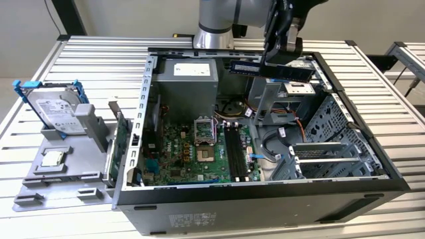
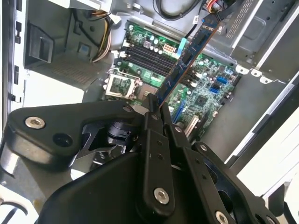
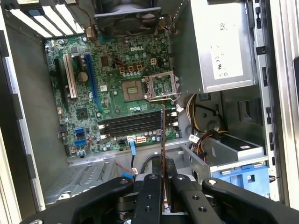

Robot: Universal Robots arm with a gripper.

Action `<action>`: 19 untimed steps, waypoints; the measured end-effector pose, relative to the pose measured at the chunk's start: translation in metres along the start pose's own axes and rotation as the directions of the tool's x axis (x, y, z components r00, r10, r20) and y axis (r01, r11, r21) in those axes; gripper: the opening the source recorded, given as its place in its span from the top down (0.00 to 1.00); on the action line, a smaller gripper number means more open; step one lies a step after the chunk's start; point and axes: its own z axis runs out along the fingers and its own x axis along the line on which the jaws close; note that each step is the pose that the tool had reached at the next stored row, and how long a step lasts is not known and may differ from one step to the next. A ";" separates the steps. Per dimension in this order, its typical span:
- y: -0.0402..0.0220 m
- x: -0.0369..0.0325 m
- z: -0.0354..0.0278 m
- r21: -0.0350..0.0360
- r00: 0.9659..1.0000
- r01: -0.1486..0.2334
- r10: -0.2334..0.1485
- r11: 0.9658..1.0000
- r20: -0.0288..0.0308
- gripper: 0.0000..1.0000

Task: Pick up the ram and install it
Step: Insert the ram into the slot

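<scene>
The gripper (image 1: 282, 63) hangs over the open computer case (image 1: 252, 206), above the case's far end close to the grey power supply (image 1: 189, 82). Its fingers are clenched on the ram (image 1: 244, 67). The stick sits roughly level in the pinch, an end poking out past the fingers on either side, well clear of the case's rim.

In the second wrist view the ram (image 2: 189, 51) runs out from the fingertips as a long dark strip. In the first wrist view the ram (image 3: 163, 135) shows edge-on, a thin line hanging above the memory slots (image 3: 131, 123). Those slots lie on the motherboard (image 1: 192, 154) flat on the case's floor, and to my eye they look unoccupied.

I'd judge the stick to be very light and stiff, but not something to treat roughly. It is a thin board with chips on its faces and a contact edge that should stay untouched. The sensible hold is the one I see here, a pinch across the two flat faces away from the contact edge. Such a thin part could swivel between narrow pads if it were nudged. Outside the case's side wall, a hard drive (image 1: 56, 112) stands in a blue cradle on a grey tray (image 1: 73, 186).
</scene>
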 end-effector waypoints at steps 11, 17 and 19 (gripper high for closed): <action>0.0000 0.0000 0.0000 0.004 0.999 -0.046 0.046 0.999 0.001 1.00; 0.0000 0.0000 0.0000 0.009 0.995 -0.096 0.096 0.995 0.003 1.00; 0.0000 0.0000 0.0001 0.011 0.993 -0.117 0.117 0.993 0.004 1.00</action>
